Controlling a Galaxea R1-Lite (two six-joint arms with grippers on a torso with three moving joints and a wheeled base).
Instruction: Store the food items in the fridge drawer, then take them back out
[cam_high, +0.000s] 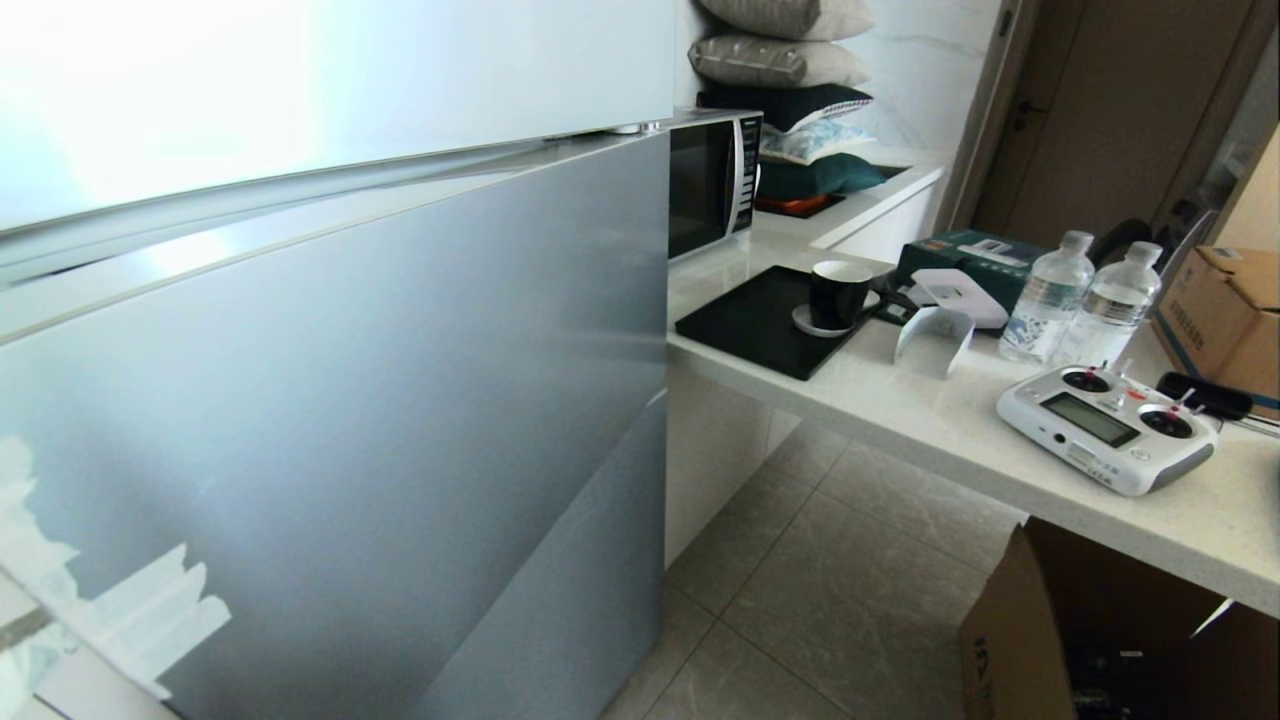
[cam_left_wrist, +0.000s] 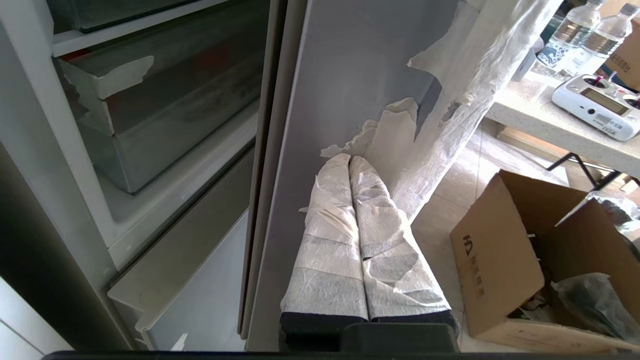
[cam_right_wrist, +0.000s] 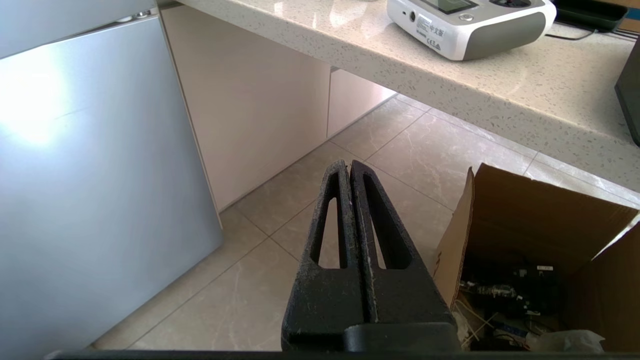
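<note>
My left gripper (cam_left_wrist: 349, 159), its fingers wrapped in white tape, is shut with nothing in it. Its tips lie at the grey-blue fridge door panel (cam_left_wrist: 350, 70), beside peeling white film (cam_left_wrist: 465, 100). Left of that door's edge the fridge inside shows through a gap. A clear plastic bin (cam_left_wrist: 150, 125) sits on a white shelf there; I cannot tell if it is the fridge drawer. A dim red patch shows behind its wall, and the food items are not plainly visible. My right gripper (cam_right_wrist: 348, 165) is shut and empty, low over the tiled floor. Neither arm shows in the head view.
The grey-blue door (cam_high: 350, 420) fills the head view's left. To the right a stone counter (cam_high: 1000, 450) carries a white remote controller (cam_high: 1110, 425), two water bottles (cam_high: 1080, 300), a black cup (cam_high: 838, 295) and a microwave (cam_high: 712, 180). An open cardboard box (cam_right_wrist: 540, 260) stands on the floor under it.
</note>
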